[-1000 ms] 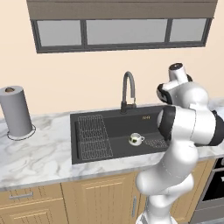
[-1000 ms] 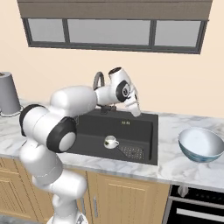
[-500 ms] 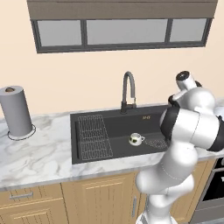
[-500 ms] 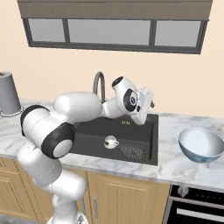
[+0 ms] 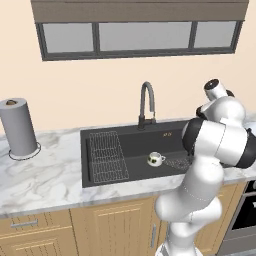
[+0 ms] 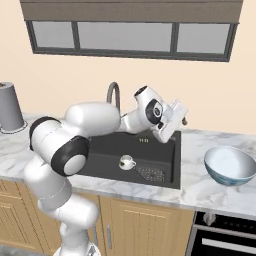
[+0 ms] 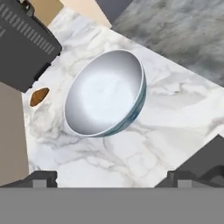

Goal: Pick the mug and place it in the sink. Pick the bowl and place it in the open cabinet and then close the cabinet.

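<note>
Since a second ago your gripper (image 6: 183,116) has swung from over the sink (image 6: 172,150), where the mug (image 6: 126,161) sits, toward the bowl (image 6: 229,165) right of it, fingers spread and empty for the grasp.

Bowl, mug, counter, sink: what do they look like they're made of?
Bowl: glazed ceramic by the look, glossy pale inside with soft highlights, blue patterning outside.
Mug: white glossy ceramic, probably; small sheen.
Counter: polished marble or marble-look stone, white with grey veining.
Sink: matte black, composite or coated metal, can't tell which; no reflections. A wire rack in it looks like metal.
</note>
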Tool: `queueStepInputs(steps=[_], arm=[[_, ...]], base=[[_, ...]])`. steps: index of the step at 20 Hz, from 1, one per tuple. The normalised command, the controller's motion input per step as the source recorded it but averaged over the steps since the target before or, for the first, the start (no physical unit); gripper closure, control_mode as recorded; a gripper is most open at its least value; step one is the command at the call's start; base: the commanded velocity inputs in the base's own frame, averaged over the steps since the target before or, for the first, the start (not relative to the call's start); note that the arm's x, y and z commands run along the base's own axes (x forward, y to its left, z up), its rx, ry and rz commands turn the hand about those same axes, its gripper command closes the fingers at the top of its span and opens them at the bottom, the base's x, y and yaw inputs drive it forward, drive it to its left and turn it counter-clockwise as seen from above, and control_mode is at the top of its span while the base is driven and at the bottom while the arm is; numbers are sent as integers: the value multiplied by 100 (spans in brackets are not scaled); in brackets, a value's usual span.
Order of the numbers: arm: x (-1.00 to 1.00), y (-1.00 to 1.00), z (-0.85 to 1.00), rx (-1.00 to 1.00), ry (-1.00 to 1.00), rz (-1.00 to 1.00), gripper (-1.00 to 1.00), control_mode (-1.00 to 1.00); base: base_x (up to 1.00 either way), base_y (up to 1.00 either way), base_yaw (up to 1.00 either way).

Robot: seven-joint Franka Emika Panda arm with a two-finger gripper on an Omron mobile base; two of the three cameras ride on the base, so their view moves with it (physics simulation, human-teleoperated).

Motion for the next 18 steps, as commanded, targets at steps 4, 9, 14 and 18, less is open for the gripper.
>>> queueStepInputs(steps=[4,9,14,18], arm=[[-20,-64,0,31,-15,-4,-100,-100],[-31,-42,-11,16,-25,-8,-100,-100],[-22,-13,-10,0,-31,-4,-100,-100],[-29,0,-27,0,-27,-8,-100,-100]], base=[[0,0,0],[0,0,0],[0,0,0],[0,0,0]])
